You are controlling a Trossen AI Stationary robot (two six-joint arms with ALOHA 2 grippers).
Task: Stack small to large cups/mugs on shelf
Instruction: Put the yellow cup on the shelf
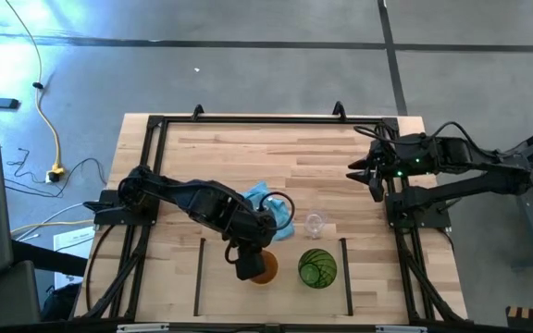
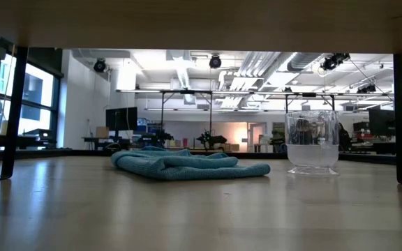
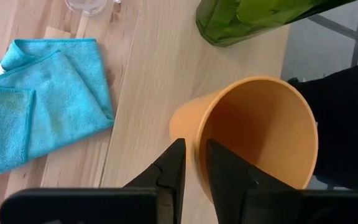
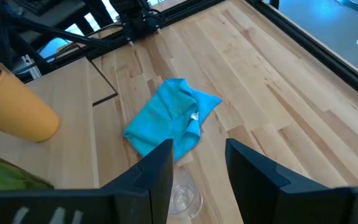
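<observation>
My left gripper (image 1: 248, 266) is shut on the medium orange cup (image 1: 266, 269) over the shelf (image 1: 218, 277), the raised board on black legs near the table's front edge. The large green tumbler (image 1: 317, 268) stands upright on its base just right of it. The small clear glass (image 1: 315, 224) stands on the table behind the tumbler and shows at the right in the low view (image 2: 313, 143). My right gripper (image 1: 364, 176) hangs open and empty at the table's right side. My left gripper pinches the orange cup's wall at the rim (image 3: 197, 140), one finger (image 3: 174, 163) outside the cup and the other (image 3: 222, 167) inside it. The fingers slant down from the table's left. The cup (image 4: 17, 112) is tilted, its mouth toward the gripper, and looks clear of the table.
A light-blue cloth (image 1: 271, 205) lies crumpled on the table behind my left gripper, left of the clear glass. A black metal frame (image 1: 248, 120) runs around the tabletop. Bare wood lies between the cloth and the far edge.
</observation>
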